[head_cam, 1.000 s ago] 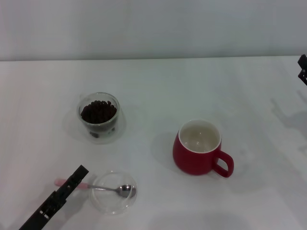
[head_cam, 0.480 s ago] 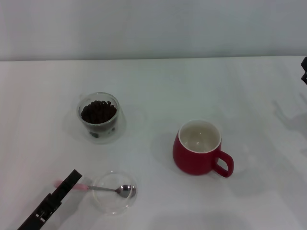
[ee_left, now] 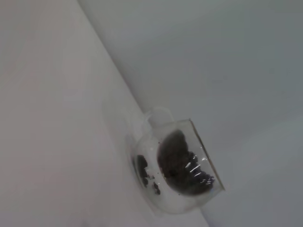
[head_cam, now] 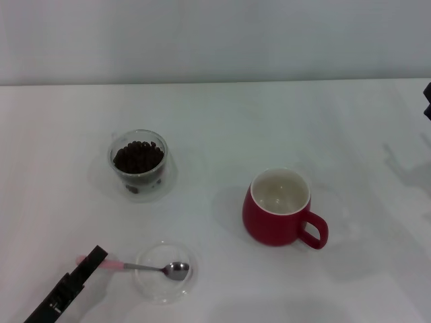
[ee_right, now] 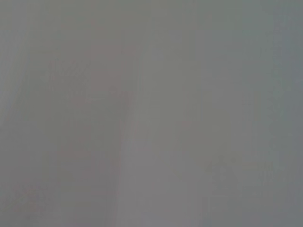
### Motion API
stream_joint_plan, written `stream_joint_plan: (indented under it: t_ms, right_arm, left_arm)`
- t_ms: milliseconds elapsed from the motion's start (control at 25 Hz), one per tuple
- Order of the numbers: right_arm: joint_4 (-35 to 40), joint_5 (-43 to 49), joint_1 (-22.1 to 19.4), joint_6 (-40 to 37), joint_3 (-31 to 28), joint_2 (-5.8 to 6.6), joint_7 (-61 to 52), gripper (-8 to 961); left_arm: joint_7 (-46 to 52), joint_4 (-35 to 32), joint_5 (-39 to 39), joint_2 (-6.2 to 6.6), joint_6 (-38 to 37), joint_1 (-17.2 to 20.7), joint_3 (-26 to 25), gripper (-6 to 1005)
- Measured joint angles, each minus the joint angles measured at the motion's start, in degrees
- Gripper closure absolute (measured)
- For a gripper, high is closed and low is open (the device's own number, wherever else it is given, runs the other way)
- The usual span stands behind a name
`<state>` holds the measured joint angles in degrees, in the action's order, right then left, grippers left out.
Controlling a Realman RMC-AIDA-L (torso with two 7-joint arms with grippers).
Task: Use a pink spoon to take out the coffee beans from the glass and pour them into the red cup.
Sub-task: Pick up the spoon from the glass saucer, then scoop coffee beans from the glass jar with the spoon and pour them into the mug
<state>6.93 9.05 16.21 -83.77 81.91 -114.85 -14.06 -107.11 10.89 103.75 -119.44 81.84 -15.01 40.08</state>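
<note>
Pink spoon [head_cam: 138,268]: lying flat at the near left of the table, its shiny metal bowl resting inside a shallow clear dish and its pale pink handle reaching out over the dish rim toward the robot's left.
Spoon handle: its far end is passing under the tip of the left gripper, so contact cannot be told.
Coffee beans [head_cam: 138,156]: sitting as a dark heap inside the glass, filling most of it; also showing in the left wrist view [ee_left: 182,163].
Glass [head_cam: 139,165]: standing upright on the left half of the table, farther back than the dish and well apart from it.
Red cup [head_cam: 281,208]: standing upright right of centre, white inside showing, loop handle pointing to the near right; well apart from both the glass and the spoon.
Clear dish [head_cam: 163,291]: sitting at the near edge, just right of the left gripper's tip.
Left gripper [head_cam: 89,260]: reaching in from the near left corner as a dark bar, tip lying over the handle end; how far apart its fingers are cannot be told.
Right gripper [head_cam: 427,101]: showing only as a dark sliver at the far right edge, well away from everything; its opening cannot be told.
Table [head_cam: 215,121]: white surface carrying all items.
</note>
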Motion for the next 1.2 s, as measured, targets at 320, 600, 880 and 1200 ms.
stream_joint_plan:
  t_ms: [320,600,880,1200]
  right_arm:
    - [-0.08,0.01,-0.21,0.07,0.03,-0.02,0.01,78]
    - [-0.03,0.00,0.17,0.40,1.45,-0.11,0.24,78]
    - [0.40,0.07,0.05,0.03,2.69,-0.14,0.15,78]
    - [0.33,0.09,-0.05,-1.09,4.62,-0.29,-0.13,78]
  left_arm:
    - [0.17,-1.30,0.40,0.13,0.16,0.08,0.00,861]
    - [0.42,-7.21,0.00,0.39,6.63,0.34,0.42,863]
    - [5.07,-14.49,-0.04,0.65,11.73,0.16,0.45,863]
    - [16.43,-30.36,0.94,1.65,10.06,-0.21,0.07,863]
